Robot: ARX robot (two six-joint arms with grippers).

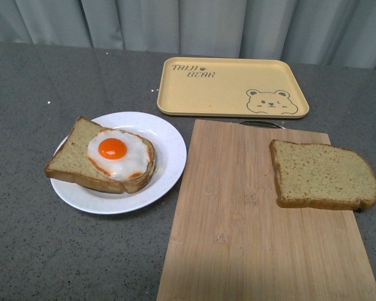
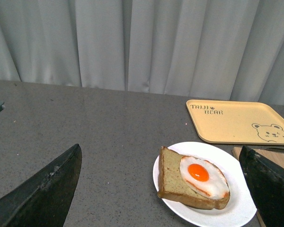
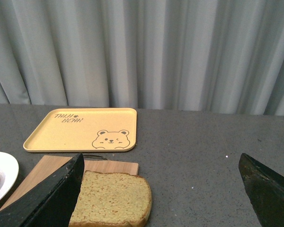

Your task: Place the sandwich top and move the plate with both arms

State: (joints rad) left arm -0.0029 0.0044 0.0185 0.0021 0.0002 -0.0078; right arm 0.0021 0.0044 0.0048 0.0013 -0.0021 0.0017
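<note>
I see grey speckled table point(image 1: 25, 94), pale grey curtain point(image 1: 175, 22) behind it. My left claw point(image 2: 160, 147) spread wide, empty. Left side: white plate point(image 1: 166, 141) on table, egg bread point(image 1: 72, 160) on it, fried egg point(image 1: 116, 152) on top. Middle: wooden board point(image 1: 238, 213) just beside plate. Yellow bear tray point(image 1: 229, 88) behind board. Right: sandwich top point(image 1: 319, 175) lies flat on board, right end maybe hanging over edge. My right claw point(image 3: 161, 155) spread wide too, empty.
</note>
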